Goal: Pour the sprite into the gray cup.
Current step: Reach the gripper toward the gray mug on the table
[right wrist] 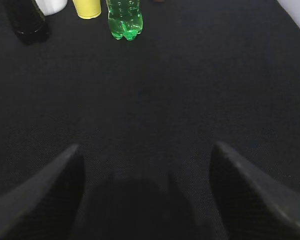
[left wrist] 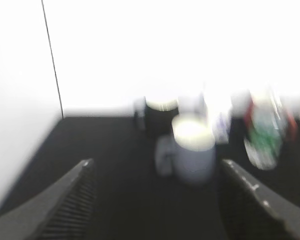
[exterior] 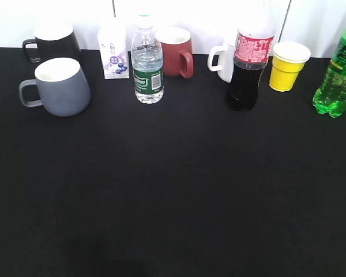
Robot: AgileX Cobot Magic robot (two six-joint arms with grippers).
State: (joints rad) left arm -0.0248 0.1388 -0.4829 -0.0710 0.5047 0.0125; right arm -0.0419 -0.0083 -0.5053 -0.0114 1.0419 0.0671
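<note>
From the front, no arm is in sight: the sprite (exterior: 337, 75) stands at the far right of the black table (exterior: 173, 196) and the gray cup (exterior: 60, 88) at the far left, well apart. The blurred left wrist view shows the left gripper (left wrist: 157, 200) spread wide and empty, the gray cup (left wrist: 192, 150) ahead between its fingers, likely so that arm can steady it. In the right wrist view the right gripper (right wrist: 145, 190) is likewise wide and empty, the sprite (right wrist: 124, 19) far ahead, slightly left, so the pick-up has not begun.
</note>
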